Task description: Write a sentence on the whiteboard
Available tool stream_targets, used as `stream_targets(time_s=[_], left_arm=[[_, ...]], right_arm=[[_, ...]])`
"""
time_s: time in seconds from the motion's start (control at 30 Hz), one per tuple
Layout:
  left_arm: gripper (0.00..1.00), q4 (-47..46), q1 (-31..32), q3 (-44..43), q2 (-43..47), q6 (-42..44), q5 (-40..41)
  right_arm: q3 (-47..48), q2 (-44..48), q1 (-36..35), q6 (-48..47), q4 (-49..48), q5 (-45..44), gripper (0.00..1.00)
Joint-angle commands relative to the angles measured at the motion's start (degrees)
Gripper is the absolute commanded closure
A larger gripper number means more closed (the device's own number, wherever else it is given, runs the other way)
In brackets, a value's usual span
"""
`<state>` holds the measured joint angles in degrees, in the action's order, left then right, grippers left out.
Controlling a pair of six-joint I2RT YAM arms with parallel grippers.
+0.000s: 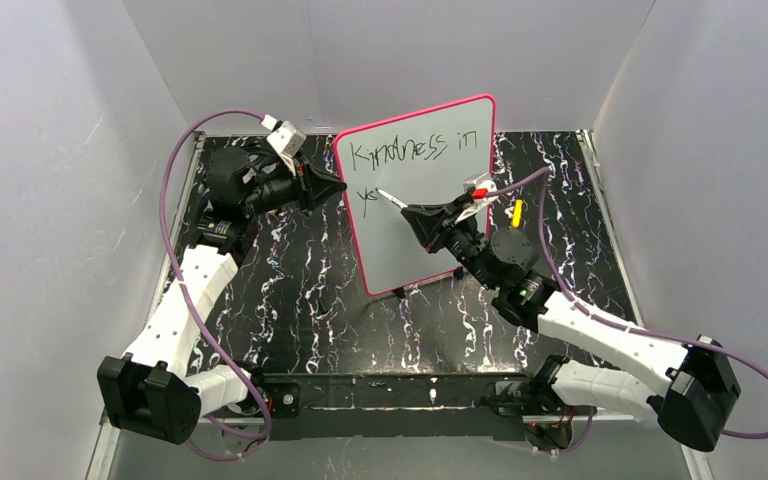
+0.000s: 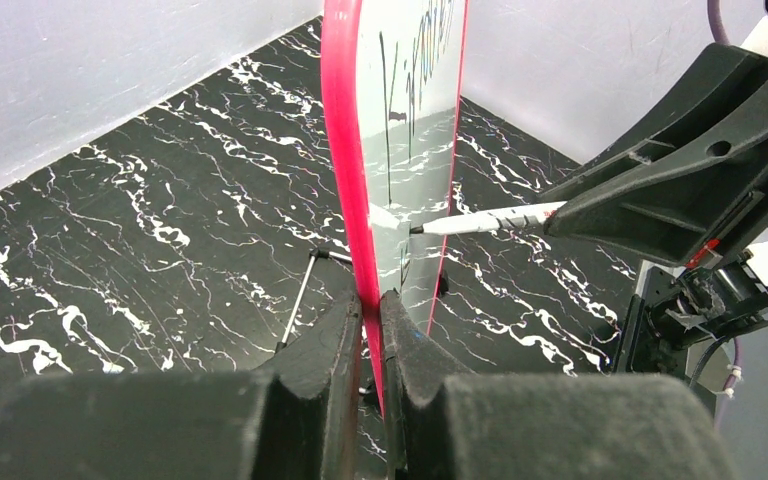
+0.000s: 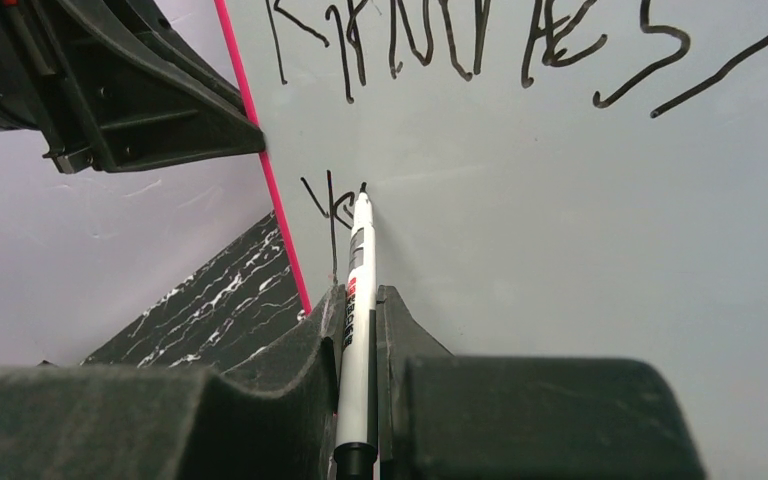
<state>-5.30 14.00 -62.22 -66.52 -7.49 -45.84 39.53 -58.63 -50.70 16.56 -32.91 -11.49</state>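
Note:
The whiteboard [image 1: 430, 195] stands upright mid-table, white with a pink-red frame. My left gripper [image 1: 338, 187] is shut on the whiteboard's left edge [image 2: 345, 150], one jaw on each face. My right gripper [image 1: 412, 213] is shut on a white marker [image 3: 360, 290] whose black tip touches the whiteboard [image 3: 560, 220]. The sentence [image 1: 412, 150] reads "Kindness in" on the top line. A second line [image 3: 325, 200] has just its first letters, "yo", right at the marker tip. In the left wrist view the marker [image 2: 485, 220] reaches the whiteboard's face from the right.
The black marble tabletop [image 1: 290, 290] is enclosed by grey walls [image 1: 50, 200]. A small yellow object [image 1: 517, 212] lies on the table to the right of the board. Purple cables [image 1: 175, 180] loop off both arms. The board's thin wire stand [image 2: 305, 290] rests on the table behind it.

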Motion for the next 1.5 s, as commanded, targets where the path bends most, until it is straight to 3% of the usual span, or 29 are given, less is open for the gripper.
stream_targets(time_s=[0.0,0.37,0.93,1.47], left_arm=[[1.00,2.1,0.5,0.8,0.5,0.4,-2.5],[1.00,2.1,0.5,0.7,0.7,0.4,-2.5],[1.00,2.1,0.6,0.7,0.8,0.5,-2.5],[1.00,2.1,0.6,0.8,0.8,0.5,-2.5]], right_arm=[[1.6,-0.3,0.2,-1.5,-0.4,-2.2,0.99],[-2.4,3.0,0.2,0.9,6.0,-3.5,0.99],[2.5,1.9,0.2,-3.6,-1.2,-5.4,0.99],[-1.2,2.7,0.2,-0.1,5.5,-3.8,0.99]])
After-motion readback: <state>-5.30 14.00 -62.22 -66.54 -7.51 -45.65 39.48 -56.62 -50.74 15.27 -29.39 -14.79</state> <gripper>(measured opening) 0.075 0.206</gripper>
